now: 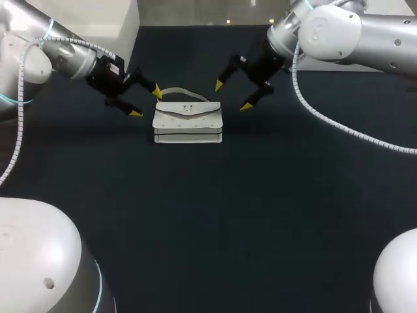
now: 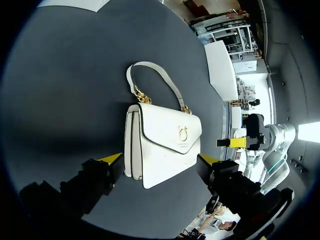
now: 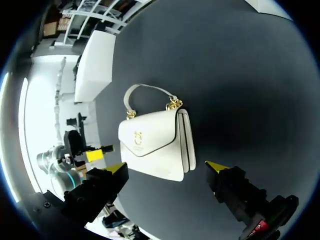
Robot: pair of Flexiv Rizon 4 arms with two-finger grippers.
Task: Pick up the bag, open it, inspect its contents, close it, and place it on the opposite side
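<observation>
A white flap handbag (image 1: 187, 120) with gold hardware lies on the dark table, its handle (image 1: 182, 91) arching toward the far side. My left gripper (image 1: 146, 104) hovers open just left of the bag, its fingers clear of it. On the other side, my right gripper (image 1: 232, 95) stands open, a little behind the bag's right end. In the left wrist view the bag (image 2: 165, 145) lies ahead of the open left gripper (image 2: 160, 159). From the right wrist the bag (image 3: 152, 142) shows flap up ahead of the open right gripper (image 3: 166, 167). Neither gripper holds anything.
The dark tabletop (image 1: 208, 215) stretches wide in front of the bag and to both sides. White housings of my own body fill the near left (image 1: 39, 261) and near right (image 1: 397, 274) corners.
</observation>
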